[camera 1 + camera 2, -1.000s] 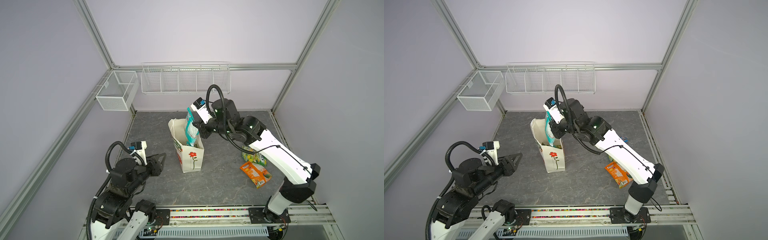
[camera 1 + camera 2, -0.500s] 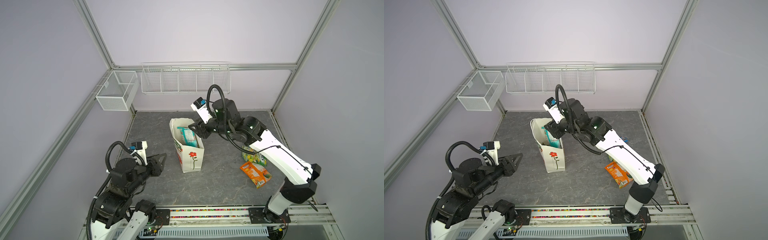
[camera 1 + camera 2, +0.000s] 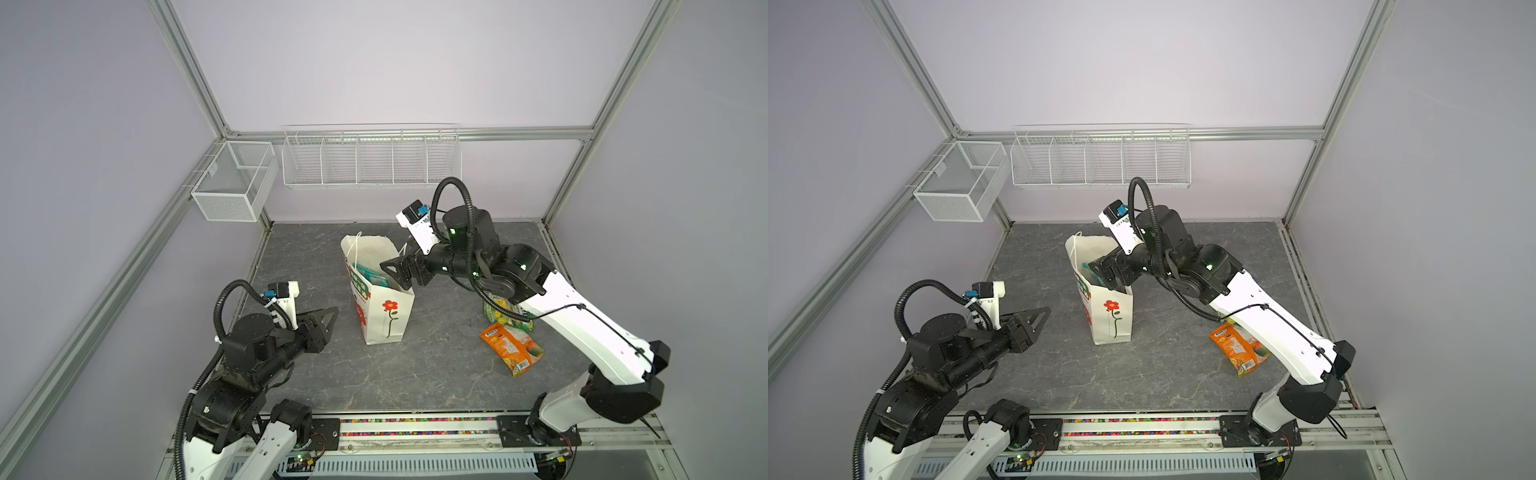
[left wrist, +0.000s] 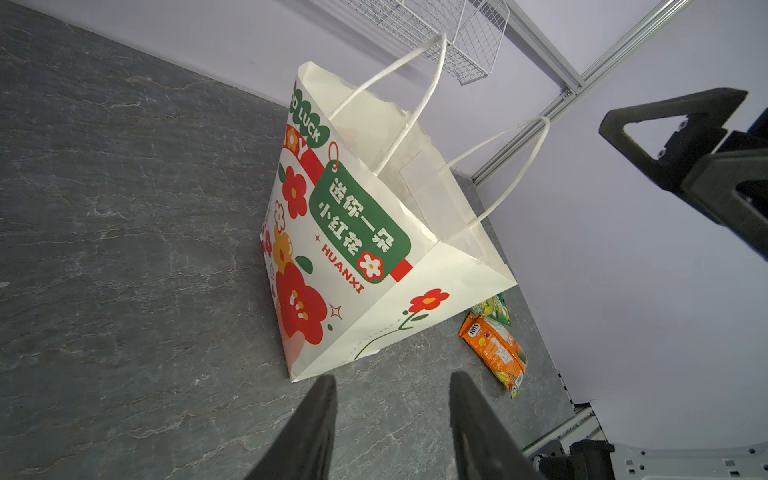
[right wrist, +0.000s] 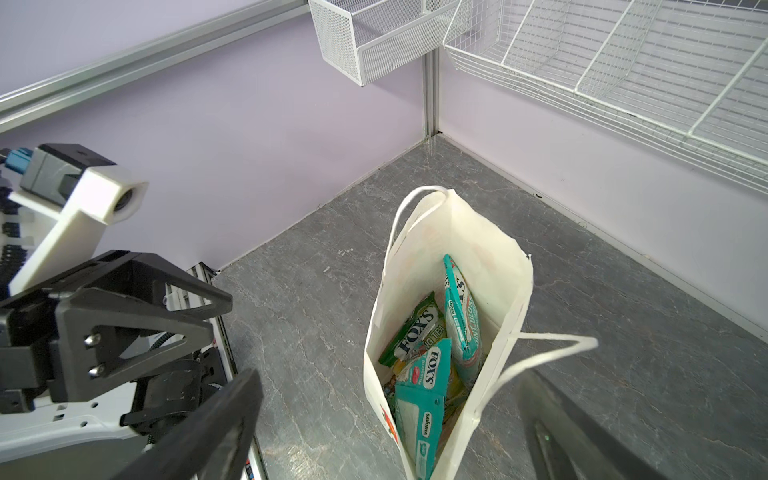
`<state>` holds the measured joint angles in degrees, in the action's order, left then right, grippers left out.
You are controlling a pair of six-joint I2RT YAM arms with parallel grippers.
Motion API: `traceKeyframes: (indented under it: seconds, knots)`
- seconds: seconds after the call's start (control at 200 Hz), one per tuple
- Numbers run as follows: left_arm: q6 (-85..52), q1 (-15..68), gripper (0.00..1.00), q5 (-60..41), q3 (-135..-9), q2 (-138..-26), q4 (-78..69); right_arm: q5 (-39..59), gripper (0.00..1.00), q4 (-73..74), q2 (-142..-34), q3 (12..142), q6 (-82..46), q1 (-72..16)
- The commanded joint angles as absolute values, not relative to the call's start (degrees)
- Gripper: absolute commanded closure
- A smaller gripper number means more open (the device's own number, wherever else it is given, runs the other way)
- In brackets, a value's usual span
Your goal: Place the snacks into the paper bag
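Bare floor before left gripper; right gripper over paper bag mouth

One paper bag with two cord handles. At least three packets lie outside it on the surface: one orange packet, one green-yellow packet and one blue packet behind the right arm. Inside the bag the right wrist view shows three packets clearly: one green FOX'S packet, one upright teal packet and one lower teal packet. Scraps of yellow beneath them may be a further packet or two, too buried to count. There are two white baskets: one small mesh basket and one long wire basket divided into five compartments. There are two arms: one left arm and one right arm.
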<state>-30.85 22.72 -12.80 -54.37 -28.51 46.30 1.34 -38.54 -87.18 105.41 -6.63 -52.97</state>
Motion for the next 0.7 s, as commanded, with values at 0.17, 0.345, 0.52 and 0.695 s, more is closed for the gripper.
traceKeyframes:
  seconds: [0.17,0.345,0.52,0.695]
  knots:
    - [-32.2,32.0,0.51,-7.4,-54.6,-30.4,44.8,-0.3,0.01,-34.9,-82.9,99.0,-7.4,-52.7]
    - [-32.7,41.2,0.5,-0.4,-55.1,-34.0,43.1,-1.4,0.01,-34.8,-81.3,96.2,-7.6,-52.7]
    - [-32.2,53.4,0.5,10.1,-56.7,-39.2,41.3,-3.7,0.02,-34.5,-77.9,92.0,-7.8,-52.6]
    - [-30.7,62.9,0.48,15.2,-58.6,-47.3,38.2,-9.3,0.11,-34.6,-72.7,86.6,-8.8,-52.2]
